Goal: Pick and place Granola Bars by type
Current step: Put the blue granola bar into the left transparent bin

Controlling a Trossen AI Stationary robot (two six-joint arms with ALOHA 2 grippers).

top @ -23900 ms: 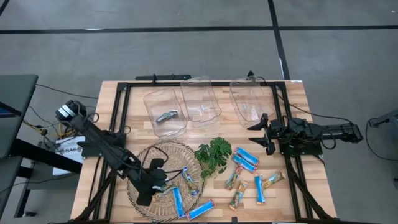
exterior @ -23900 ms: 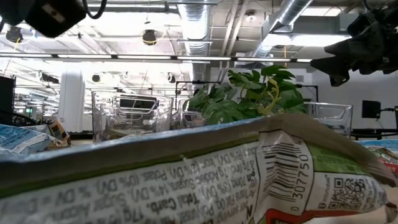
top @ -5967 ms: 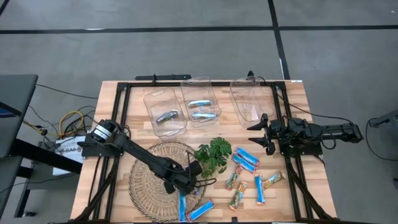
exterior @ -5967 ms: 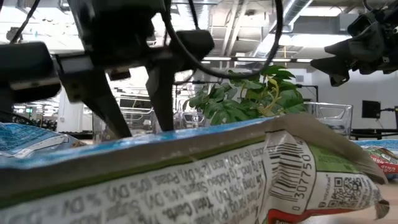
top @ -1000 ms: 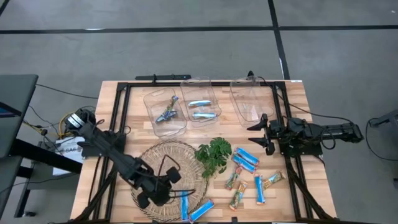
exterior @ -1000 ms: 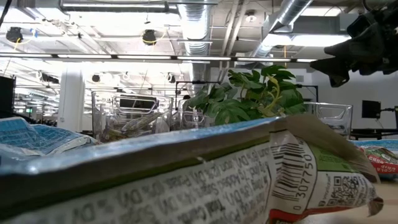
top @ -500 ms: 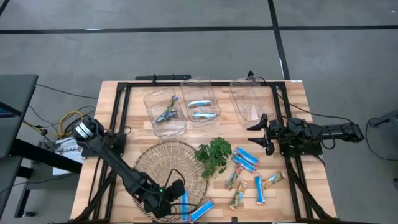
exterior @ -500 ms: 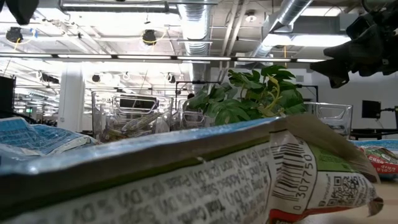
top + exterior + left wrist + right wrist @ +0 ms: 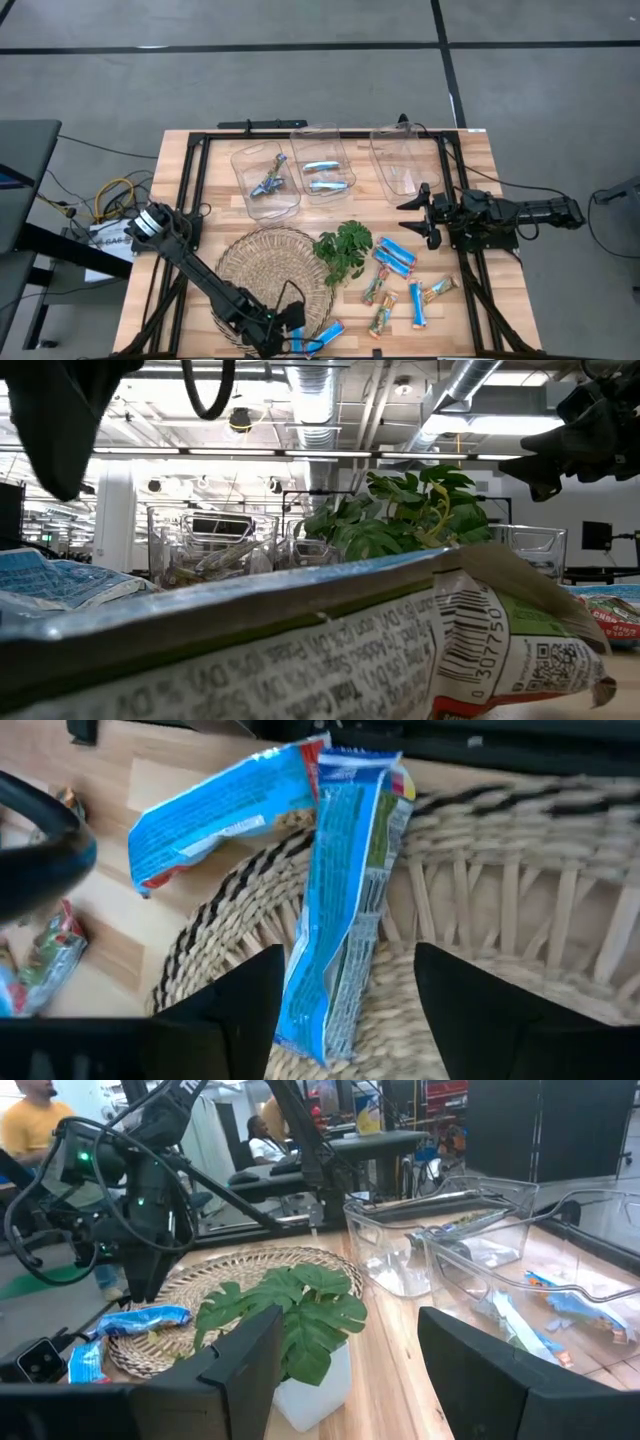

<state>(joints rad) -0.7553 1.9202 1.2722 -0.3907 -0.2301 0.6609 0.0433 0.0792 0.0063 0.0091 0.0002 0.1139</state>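
My left gripper point(image 9: 292, 338) point(image 9: 345, 1010) is open, low over the near right rim of the wicker tray point(image 9: 262, 275). Its fingers stand on either side of a blue-and-silver bar point(image 9: 343, 910) that lies on the tray's rim, without touching it. A second bright blue bar point(image 9: 215, 815) point(image 9: 325, 332) lies beside it, partly on the wood. Several more bars point(image 9: 400, 285) lie loose right of the green sprig point(image 9: 343, 248). My right gripper point(image 9: 420, 214) point(image 9: 345, 1370) waits open at the table's right side.
Three clear bins stand at the back: the left bin point(image 9: 250, 195) holds tan bars, the middle bin point(image 9: 322, 160) holds two blue-and-silver bars, and the right bin point(image 9: 405, 160) stands beside it. A wrapper point(image 9: 300, 650) fills the low view's front. People show beyond the table point(image 9: 30, 1120).
My left gripper has gone toward the table's near edge and to the right, from over the tray's near left part to the two blue bars at its near right rim. The middle bin, empty before, now holds two bars, and the left bin holds more than it did.
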